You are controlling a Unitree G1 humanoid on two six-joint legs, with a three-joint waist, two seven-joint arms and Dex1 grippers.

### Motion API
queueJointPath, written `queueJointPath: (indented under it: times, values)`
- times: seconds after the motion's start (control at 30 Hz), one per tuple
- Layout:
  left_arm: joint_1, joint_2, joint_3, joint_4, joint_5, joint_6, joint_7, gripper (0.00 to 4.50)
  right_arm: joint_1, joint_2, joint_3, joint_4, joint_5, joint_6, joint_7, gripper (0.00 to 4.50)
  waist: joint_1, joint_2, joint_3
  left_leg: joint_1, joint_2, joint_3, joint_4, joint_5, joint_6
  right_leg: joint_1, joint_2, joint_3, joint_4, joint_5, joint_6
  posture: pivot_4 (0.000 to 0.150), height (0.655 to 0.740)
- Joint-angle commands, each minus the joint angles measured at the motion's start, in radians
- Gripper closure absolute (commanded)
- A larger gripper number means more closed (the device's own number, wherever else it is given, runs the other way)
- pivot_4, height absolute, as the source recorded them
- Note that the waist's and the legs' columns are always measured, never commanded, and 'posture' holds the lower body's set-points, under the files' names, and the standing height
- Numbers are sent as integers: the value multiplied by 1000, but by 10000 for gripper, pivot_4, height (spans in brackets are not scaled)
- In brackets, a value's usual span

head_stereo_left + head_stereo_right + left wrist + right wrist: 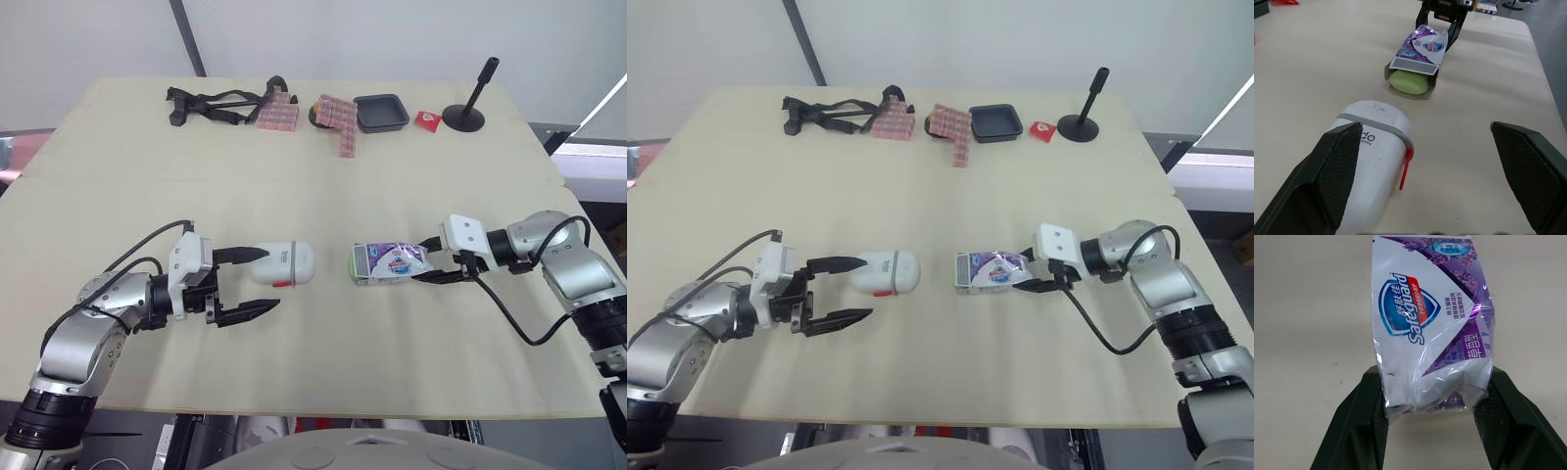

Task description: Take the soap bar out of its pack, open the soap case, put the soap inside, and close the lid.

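1. While flat on desk point(294, 176), touching one finger of released left pincer point(268, 279): shut white soap case point(284, 264).
2. Grasped at tail by right pincer point(423, 262): purple Safeguard pack point(392, 262).
3. Poking from pack's open end: green soap bar point(1409, 82).

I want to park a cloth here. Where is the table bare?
The wide band between the far row (blocks, tray, stand) and the case and pack is bare. So is the near strip in front of them. The far row is crowded.
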Motion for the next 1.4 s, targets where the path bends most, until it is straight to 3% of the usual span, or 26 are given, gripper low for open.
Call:
queueJointPath:
  times: [0.03,0.8,1.07,1.27,1.4]
  values:
    - [4,12,2,-36,-1,-4,4,0,-34,-49,-27,-66,1,29,19,21130,0,0,0,0,0,0,0,0,0,0,0,0,0,0,0,1500,7400]
    - [-11,13,-12,-21,7,-14,1,0,-5,-215,-82,-84,3,69,56,21130,3,0,0,-1,0,0,0,0,0,0,0,3,0,0,0,1500,7400]
    - [-11,13,-13,-14,10,-16,-6,0,61,-299,-190,-26,39,33,73,21130,7,0,0,-1,0,0,1,0,0,0,0,3,0,0,0,1500,7400]
    - [-13,15,-13,-12,10,-14,-12,0,138,-335,-314,-36,140,132,82,21130,12,0,0,-1,0,0,1,0,0,0,0,4,-1,0,0,1500,7400]
    - [-12,14,-10,-20,-4,-8,-18,0,179,-304,-458,18,232,267,-2,21130,15,1,0,-1,0,0,1,0,0,0,0,4,-2,0,0,1500,7400]
